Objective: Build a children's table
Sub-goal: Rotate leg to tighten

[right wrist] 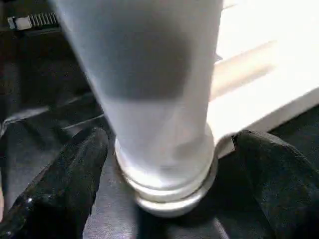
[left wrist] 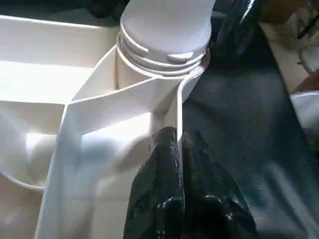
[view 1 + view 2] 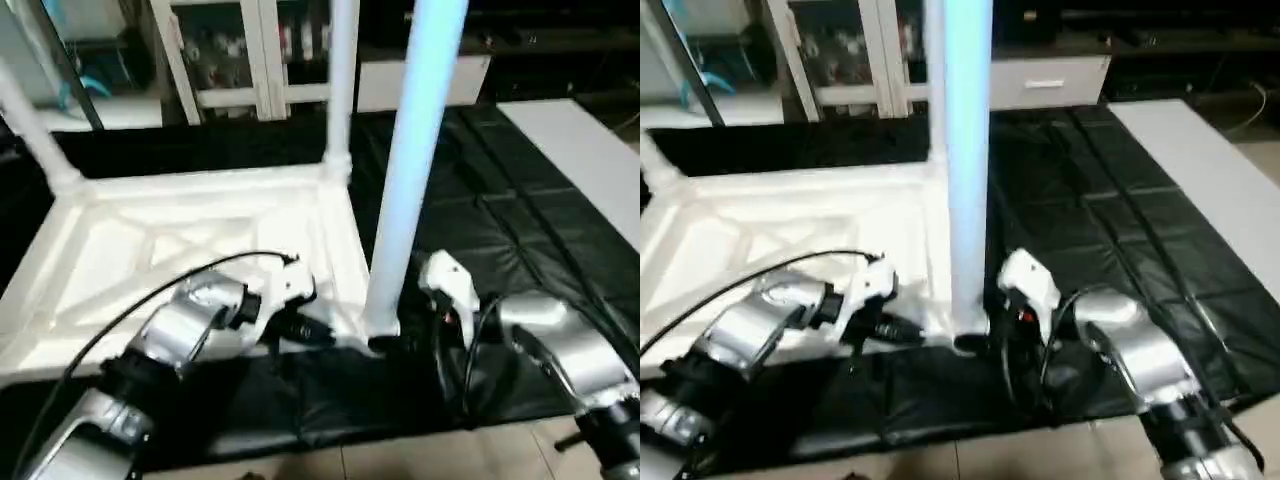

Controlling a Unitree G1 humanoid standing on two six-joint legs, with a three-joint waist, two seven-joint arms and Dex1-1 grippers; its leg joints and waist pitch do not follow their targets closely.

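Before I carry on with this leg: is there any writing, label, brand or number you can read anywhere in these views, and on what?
No text can be read in these views.
The tabletop, the leg standing in its near corner socket and both grippers, left and right, show no print or label.
The items in the cabinet behind the work table are too blurred to read.

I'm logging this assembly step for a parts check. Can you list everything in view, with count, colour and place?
Square plastic tabletop: one, white, ribbed underside up on the work table.
Tapered tube legs: three, white, upright in corner sockets: near corner, far right corner, far left corner.
Work table cover: one, black, under the tabletop.
Flat board: one, white, far right.
Cabinet: one, white-framed, behind the table.
Left hand: black fingers shut on the tabletop's edge wall by the near leg.
Right hand: black fingers open, either side of the near leg's base.
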